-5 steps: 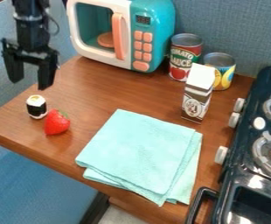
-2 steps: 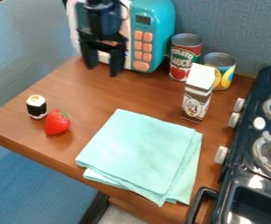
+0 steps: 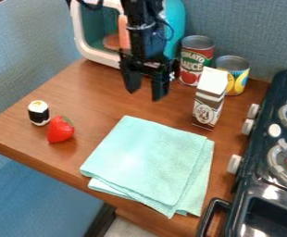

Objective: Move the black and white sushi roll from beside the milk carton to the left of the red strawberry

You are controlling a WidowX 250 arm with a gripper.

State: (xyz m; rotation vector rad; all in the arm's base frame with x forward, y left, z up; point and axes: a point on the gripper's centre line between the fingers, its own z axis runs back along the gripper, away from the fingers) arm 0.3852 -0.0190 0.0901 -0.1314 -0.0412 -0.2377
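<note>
Gripper, black and two-fingered (image 3: 145,94), hangs spread open and empty over the brown wooden tabletop (image 3: 102,102), behind the folded mint-green cloth (image 3: 146,157). The cloth looks light, floppy and hard to damage; pinching a layered corner should suit. Its front corner nears the tabletop's edge; the white-and-brown carton (image 3: 210,99) and black toy stove (image 3: 255,185) narrow its right, leaving more space leftward.
</note>
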